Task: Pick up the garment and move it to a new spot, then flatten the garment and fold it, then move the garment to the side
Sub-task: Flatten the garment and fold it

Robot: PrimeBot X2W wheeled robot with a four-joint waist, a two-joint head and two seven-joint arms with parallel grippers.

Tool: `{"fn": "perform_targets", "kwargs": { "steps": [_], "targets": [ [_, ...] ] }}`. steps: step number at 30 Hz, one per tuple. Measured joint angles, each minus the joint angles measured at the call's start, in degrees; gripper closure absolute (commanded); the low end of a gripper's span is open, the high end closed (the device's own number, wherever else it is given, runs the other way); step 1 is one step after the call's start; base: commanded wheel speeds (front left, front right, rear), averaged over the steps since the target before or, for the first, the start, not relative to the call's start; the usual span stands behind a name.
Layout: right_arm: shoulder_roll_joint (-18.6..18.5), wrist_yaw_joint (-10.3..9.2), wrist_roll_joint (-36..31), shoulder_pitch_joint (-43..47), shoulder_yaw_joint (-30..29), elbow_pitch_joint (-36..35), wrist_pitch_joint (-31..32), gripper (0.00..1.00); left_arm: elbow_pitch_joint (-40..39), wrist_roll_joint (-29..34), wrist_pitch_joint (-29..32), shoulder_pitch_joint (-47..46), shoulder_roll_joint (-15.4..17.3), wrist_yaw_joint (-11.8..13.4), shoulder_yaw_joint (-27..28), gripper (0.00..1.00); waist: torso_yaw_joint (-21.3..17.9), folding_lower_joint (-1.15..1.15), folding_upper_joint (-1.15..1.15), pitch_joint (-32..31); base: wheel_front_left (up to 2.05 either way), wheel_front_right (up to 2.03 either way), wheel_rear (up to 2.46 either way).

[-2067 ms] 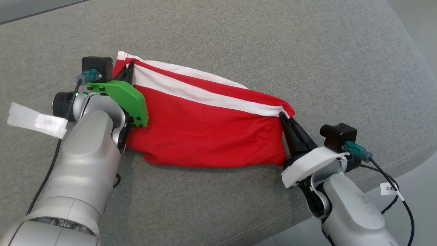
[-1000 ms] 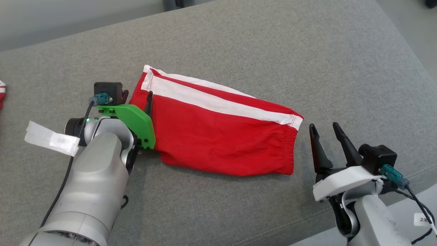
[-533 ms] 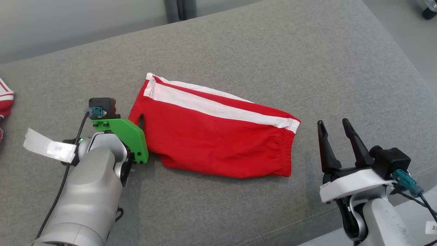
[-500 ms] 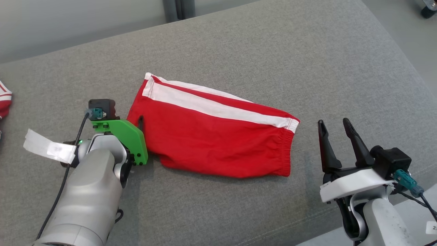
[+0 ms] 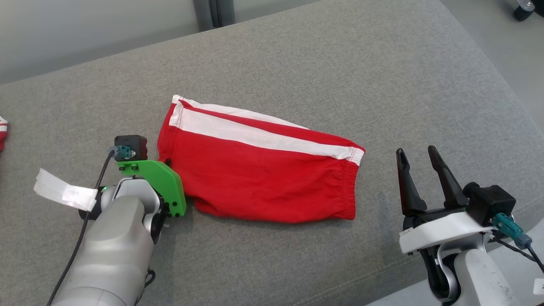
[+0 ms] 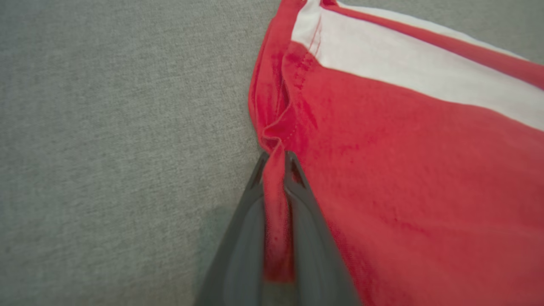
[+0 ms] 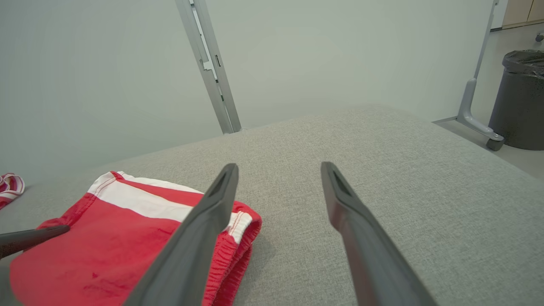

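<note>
Pinching the red shorts (image 5: 263, 174) by one leg hem as they lie flat mid-way across the grey cushion (image 5: 297, 63).
Detail: left hand (image 6: 275, 159) is clamped on a thin ridge of hem at the shorts' left edge; right hand (image 5: 416, 150) stands spread and empty, near the waistband end but not touching it. Risk: a pull from this one-sided pinch could drag the layers askew or bunch them, and so thin a bite may slip out.
</note>
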Motion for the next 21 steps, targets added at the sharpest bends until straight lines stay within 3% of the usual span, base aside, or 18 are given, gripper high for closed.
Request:
{"fn": "perform_targets", "kwargs": {
  "steps": [9,21],
  "targets": [
    [0.0,0.0,-0.7,1.6,-1.8,-0.7,-0.3,0.0,0.2,-1.6,-3.5,2.2,-0.4,-0.5,0.4,1.0,1.3,0.0,0.0,-2.1,0.0,0.0,0.0],
    [0.0,0.0,-1.4,3.6,-4.0,-1.6,0.2,0.0,-1.2,-4.3,-9.3,8.3,-1.9,-1.2,0.6,1.0,7.5,0.0,0.0,-5.1,0.0,0.0,0.0]
  ]
}}
